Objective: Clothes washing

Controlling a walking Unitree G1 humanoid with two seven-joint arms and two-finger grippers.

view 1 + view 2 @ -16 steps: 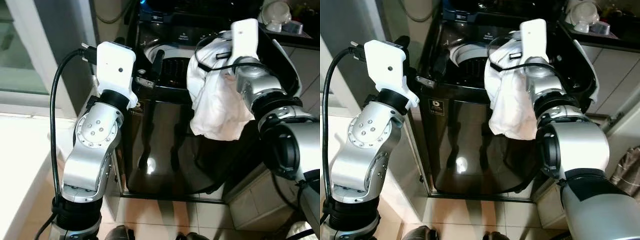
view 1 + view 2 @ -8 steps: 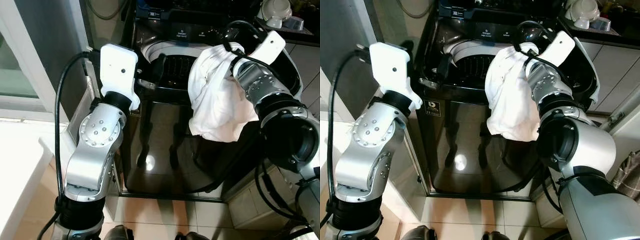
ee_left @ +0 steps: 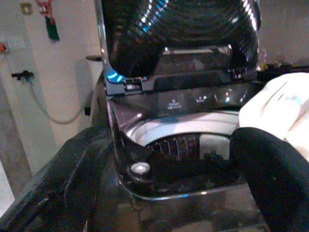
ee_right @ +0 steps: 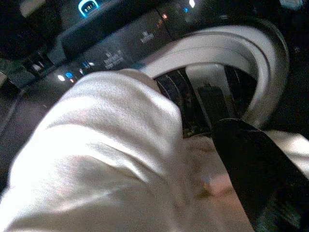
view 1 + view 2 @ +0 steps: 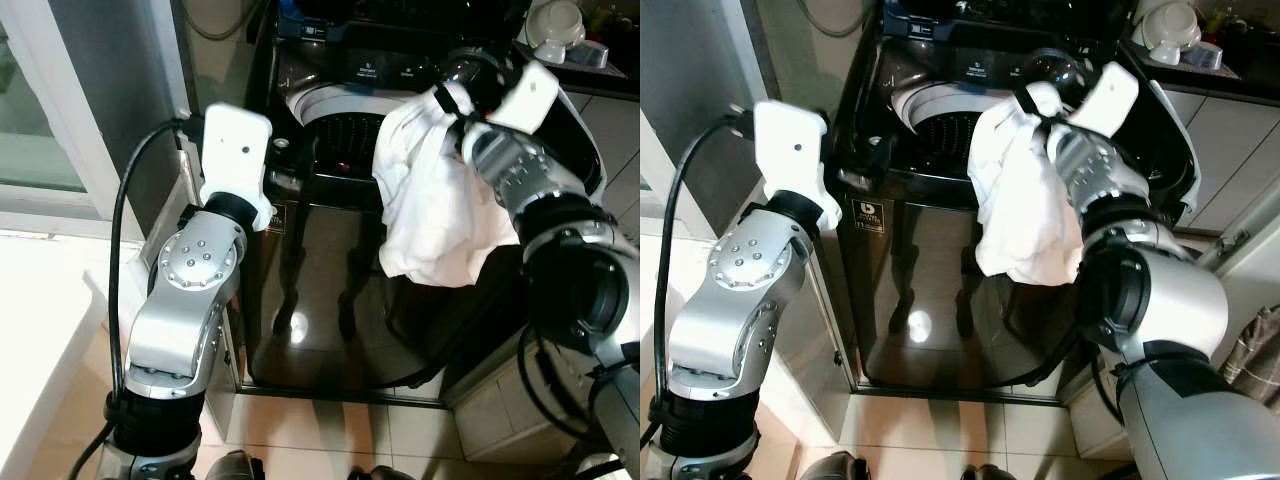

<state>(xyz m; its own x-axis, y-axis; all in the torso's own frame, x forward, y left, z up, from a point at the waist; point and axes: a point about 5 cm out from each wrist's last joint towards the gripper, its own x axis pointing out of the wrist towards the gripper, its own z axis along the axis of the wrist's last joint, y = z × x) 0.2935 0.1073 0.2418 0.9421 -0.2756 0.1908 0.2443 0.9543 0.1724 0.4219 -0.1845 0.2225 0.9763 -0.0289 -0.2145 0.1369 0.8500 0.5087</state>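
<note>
Top-load washer [image 5: 330, 290] dead ahead, black, glossy front, lid [image 3: 178, 34] up. Drum [image 5: 940, 125] open w/ white rim, dark ribbed wall inside. Control panel [image 5: 385, 70] at the back, small lights on.

R gripper [image 4: 212, 159] up over washer's front-right edge, clamped on white cloth [image 5: 435, 215]. One black finger [image 4: 251, 169] seen pressed into the fabric in R wrist view. Cloth bunched at the grip, rest hanging down outside over washer front, right of the drum opening. Upper bulge of cloth over the drum rim; not inside the drum. Black cable looped round R wrist, across top of cloth.

L gripper [image 3: 164, 169] held at washer's front-left corner, level w/ top edge, pointing across the opening. Fingers [image 3: 270, 174] spread wide apart in L wrist view, nothing between them, drum and small round silver fitting [image 3: 140, 168] seen through the gap. Cloth edge showing past one finger. L arm bent up, white wrist block [image 5: 235, 150] beside washer's left side, black cable arcing off it.

Beyond: white bowls [image 5: 555, 25] on dark bench [image 5: 1230, 80] back right. White cabinets [image 5: 1230, 150] to the right. Window frame [image 5: 60, 120] far left. Tiled floor [image 5: 330, 430] below, reflecting in washer front. Wall w/ hose [image 3: 53, 108] and tap in L wrist view.
</note>
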